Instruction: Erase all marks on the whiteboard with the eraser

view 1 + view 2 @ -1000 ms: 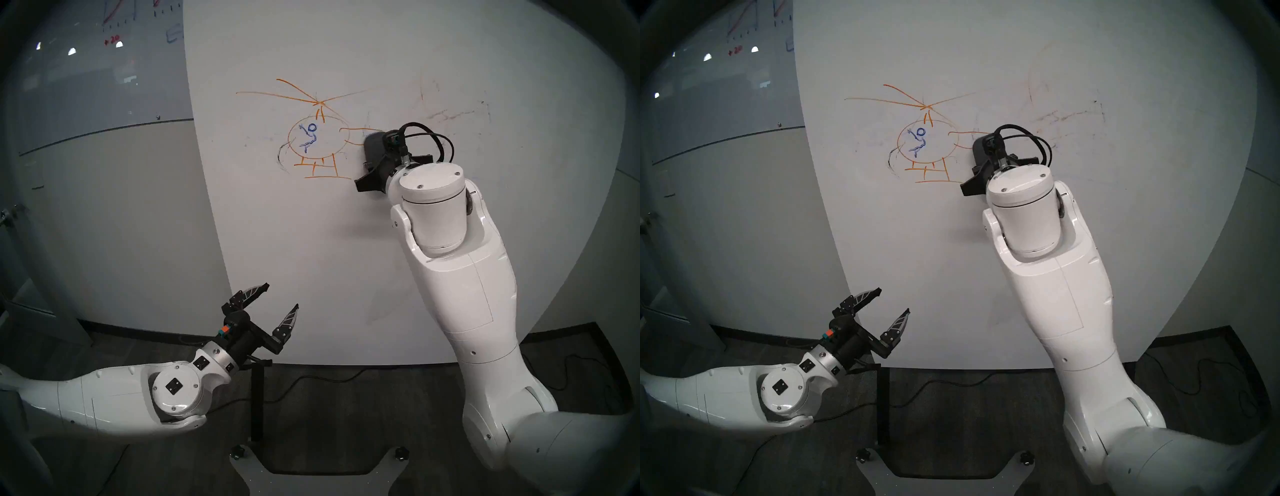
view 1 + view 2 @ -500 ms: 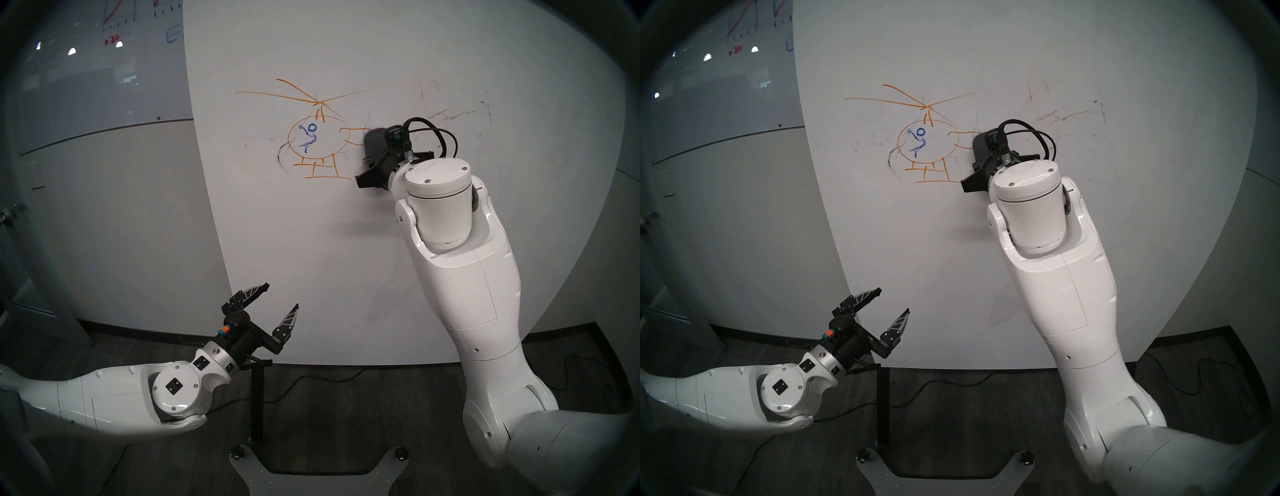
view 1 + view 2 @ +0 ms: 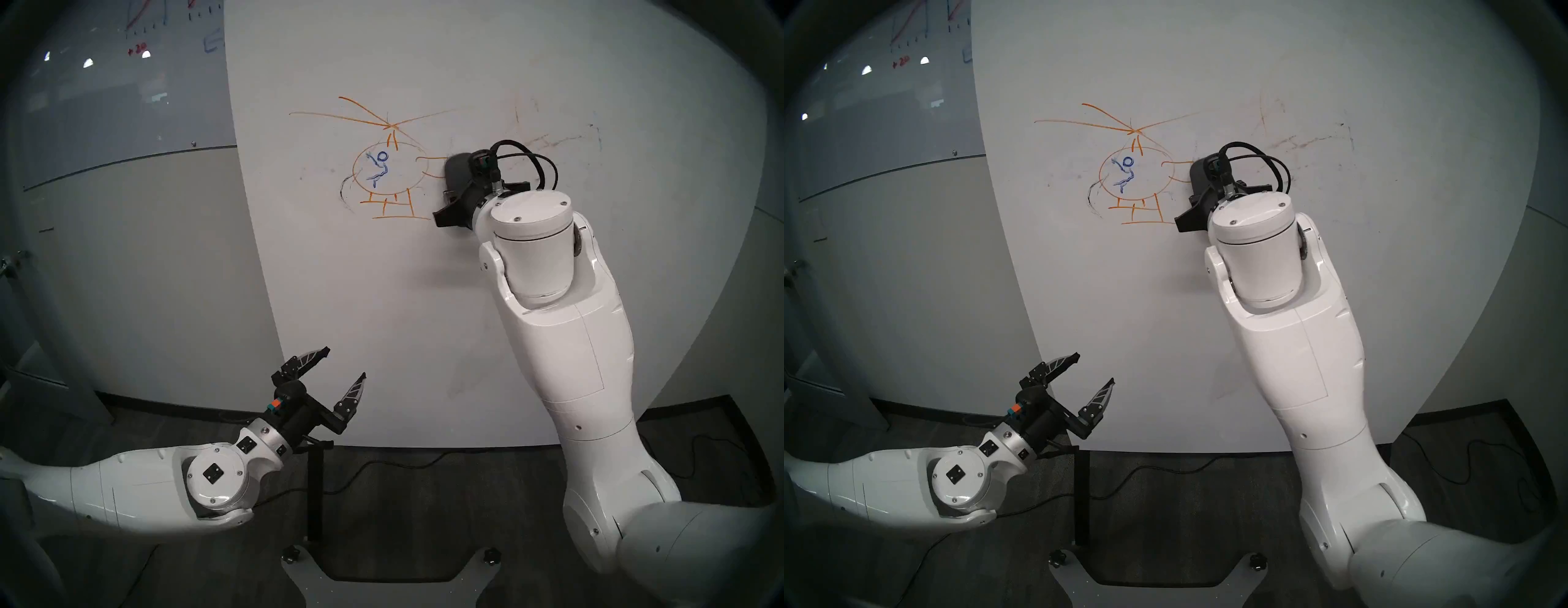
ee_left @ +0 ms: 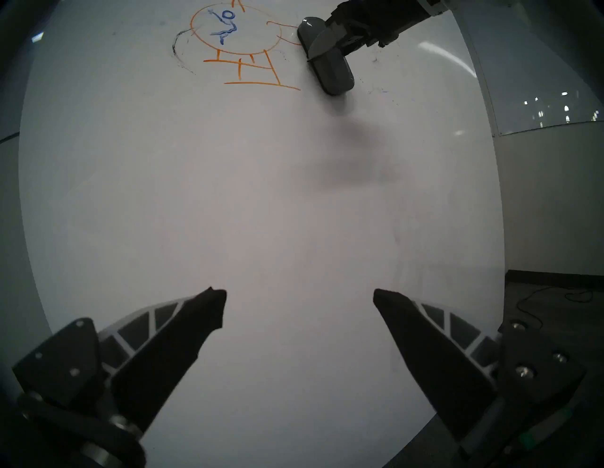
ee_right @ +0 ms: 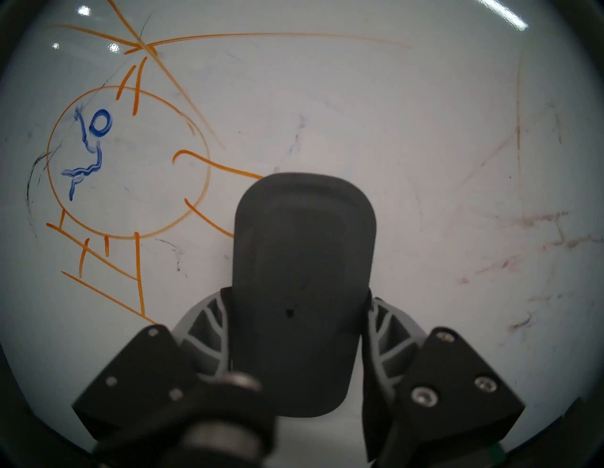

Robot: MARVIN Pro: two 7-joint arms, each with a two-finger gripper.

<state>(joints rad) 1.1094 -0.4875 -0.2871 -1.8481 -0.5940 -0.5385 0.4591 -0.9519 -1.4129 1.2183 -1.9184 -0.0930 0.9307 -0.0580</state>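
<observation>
Your right claw (image 5: 295,330) is clamped on the eraser (image 5: 304,261), fingers squeezing its long sides about halfway down, with the pad flat against the whiteboard (image 3: 382,297) in the middle of the right wrist frame. The risk I'd watch is the grip itself: it only holds the lower half, so if you drag sideways with much pressure the eraser could twist between the fingers or pop out and drop to the floor.

Just left of the pad, the orange helicopter (image 5: 130,163) with its tail lines runs right under the eraser's upper left edge, the blue stick figure (image 5: 86,153) sits inside the circle, and there are black scribbles (image 5: 32,183) at the far left. Press too lightly and you'll likely just smear them — the faint reddish smudges (image 5: 529,235) on the right look like exactly that.

The left claw (image 3: 341,363) hangs spread apart and empty at lower left of the head view, well back from the board.
</observation>
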